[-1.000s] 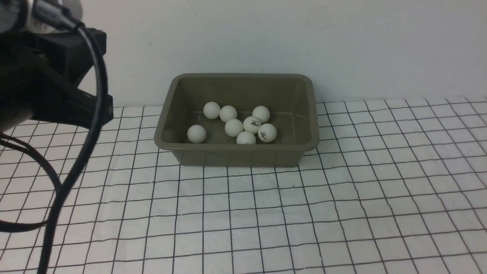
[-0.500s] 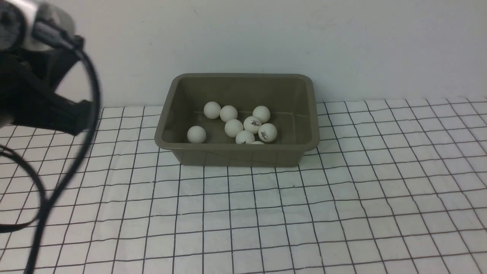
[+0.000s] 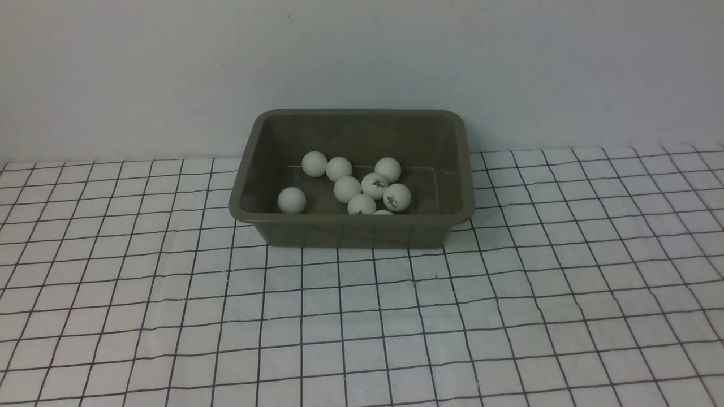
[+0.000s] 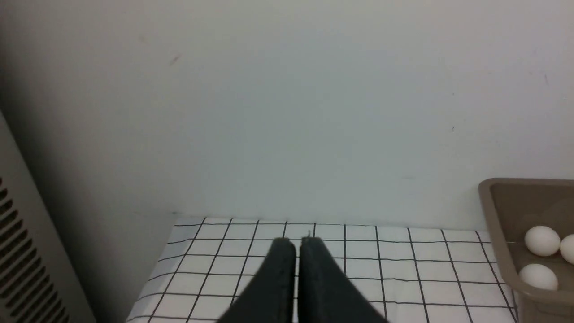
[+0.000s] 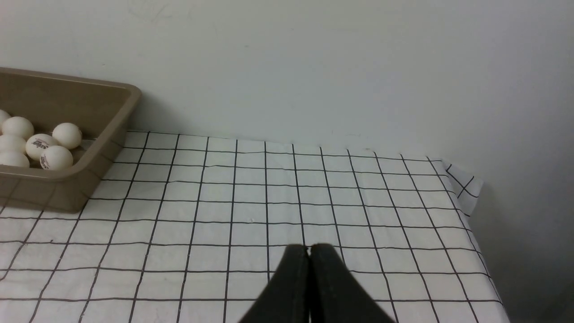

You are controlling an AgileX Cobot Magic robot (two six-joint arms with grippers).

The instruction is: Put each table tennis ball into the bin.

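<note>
Now balls (image 3: 347, 190) inside the bin (image 3: 350, 234).

The room's type is unclear; it looks like a plain test area, with a pale wall (image 3: 362, 56) behind a white, black-gridded table covering (image 3: 169, 305) and what may be a slatted vent panel (image 4: 27, 251) beside it.
</note>
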